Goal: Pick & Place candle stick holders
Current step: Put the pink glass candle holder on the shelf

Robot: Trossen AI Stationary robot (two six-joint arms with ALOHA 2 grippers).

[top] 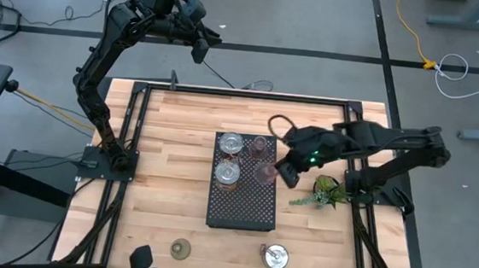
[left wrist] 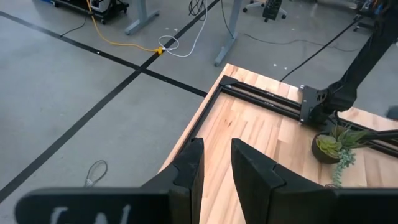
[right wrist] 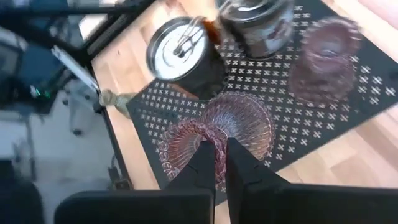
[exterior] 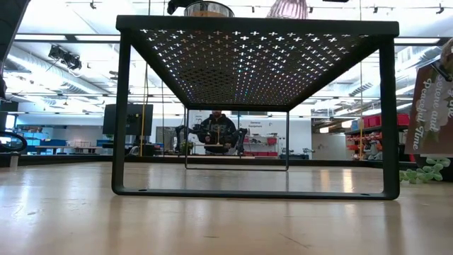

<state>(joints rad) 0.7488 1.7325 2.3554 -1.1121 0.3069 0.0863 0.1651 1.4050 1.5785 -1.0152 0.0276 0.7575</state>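
Six holders showed in the overhead picture, four on the black perforated tray (top: 242, 198) and two on the bare table (top: 172, 120). Nearest the front edge of the table lay the olive-green holder (top: 181, 248) and, to its right, a silvery holder (top: 275, 257), both well apart from the tray. On the tray's far half stood two more silvery holders (top: 228, 172), one behind the other on the left side, and two pink holders beside them on the right. The right tool (right wrist: 219, 163) was at the nearer pink holder (right wrist: 214, 134) at the tray's right edge; in the wrist picture its two dark fingers (right wrist: 204, 160) stood almost together, with a thin piece of the pink rim between them, so it seemed to be pinching that rim. The farther pink holder (right wrist: 324, 59) stood apart from it on the tray. Just right of the tray, by the right arm, lay a green leafy sprig (top: 327, 192). From table height the tray appeared as a raised stand on legs, with a silvery holder and a pink one showing over its top. The left tool (left wrist: 214, 168) hung high beyond the table's far left corner, holding nothing, its fingers a narrow gap apart. Far behind the table a person (exterior: 218, 127) sat in the room.
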